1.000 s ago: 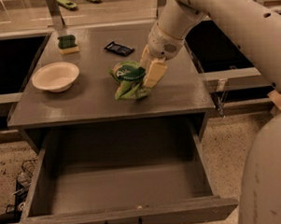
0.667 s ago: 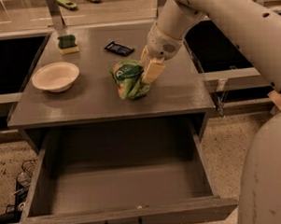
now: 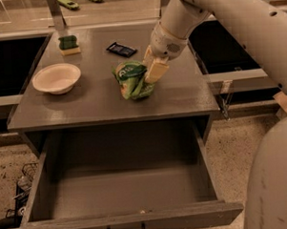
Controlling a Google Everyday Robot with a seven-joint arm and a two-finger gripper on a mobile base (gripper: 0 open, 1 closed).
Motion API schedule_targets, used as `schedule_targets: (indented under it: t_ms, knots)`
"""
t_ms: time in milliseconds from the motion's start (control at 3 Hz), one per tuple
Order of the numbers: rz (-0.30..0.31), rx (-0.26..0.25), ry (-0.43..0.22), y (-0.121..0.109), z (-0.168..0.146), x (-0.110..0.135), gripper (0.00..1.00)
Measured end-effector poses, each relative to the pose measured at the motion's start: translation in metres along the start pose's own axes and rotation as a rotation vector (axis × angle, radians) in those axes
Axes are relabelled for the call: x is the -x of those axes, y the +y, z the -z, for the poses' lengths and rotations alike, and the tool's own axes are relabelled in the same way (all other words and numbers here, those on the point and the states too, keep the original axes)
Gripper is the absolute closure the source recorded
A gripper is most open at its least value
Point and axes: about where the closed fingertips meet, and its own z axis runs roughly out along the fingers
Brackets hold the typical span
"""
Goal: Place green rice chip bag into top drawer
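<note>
The gripper point(image 3: 150, 74) stood over the middle of the grey table point(image 3: 100, 103), its 2 cream fingers point(image 3: 157, 70) closed on the right side of the green rice chip bag point(image 3: 130, 79). The bag stood crumpled and upright on the tabletop. Below, the top drawer point(image 3: 123, 189) hung pulled fully out. A white bowl point(image 3: 56, 78) sat to the left, with a sponge point(image 3: 69, 44) and a black wrapper point(image 3: 121, 49) farther back.
</note>
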Motion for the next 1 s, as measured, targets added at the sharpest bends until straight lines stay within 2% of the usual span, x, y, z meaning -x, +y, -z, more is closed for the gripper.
schedule_targets:
  t_ms: [333,1000]
  knots:
    - [-0.002,-0.017,-0.001,0.0,0.011,0.007,1.0]
    - [0.058,-0.083,0.035,0.022,0.067,0.044,1.0]
